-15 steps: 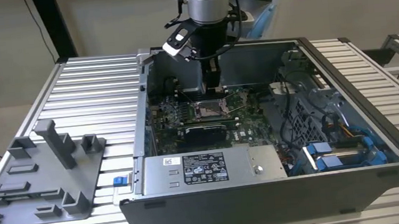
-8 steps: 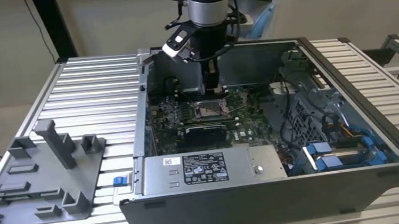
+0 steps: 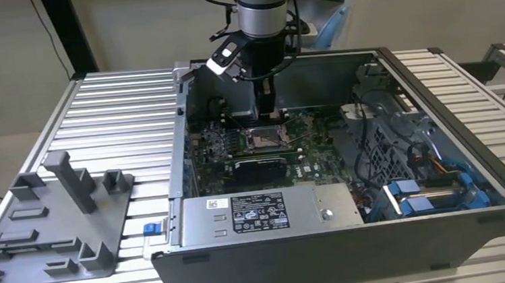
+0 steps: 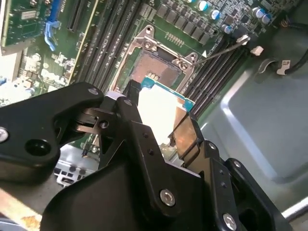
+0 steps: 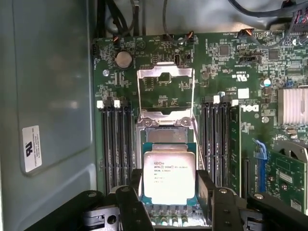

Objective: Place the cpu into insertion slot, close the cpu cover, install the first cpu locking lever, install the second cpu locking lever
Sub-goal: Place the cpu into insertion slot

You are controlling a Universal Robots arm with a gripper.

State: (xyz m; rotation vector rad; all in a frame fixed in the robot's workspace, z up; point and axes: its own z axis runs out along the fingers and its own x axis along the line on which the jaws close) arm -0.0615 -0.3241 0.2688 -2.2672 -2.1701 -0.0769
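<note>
cpu (image 5: 169, 175): silver top, held over insertion slot (image 5: 166, 136) | cpu cover (image 5: 141, 91): flipped open

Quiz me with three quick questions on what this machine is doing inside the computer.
1. True or false: the gripper is holding the cpu between its fingers.
2. Multiple choice: the cpu cover is A) swung open, away from the insertion slot; B) shut down over the slot; C) clamped in the gripper.
3. One word: what colour is the circuit board around the slot?

Key: 1 true; 2 A; 3 green.
</note>
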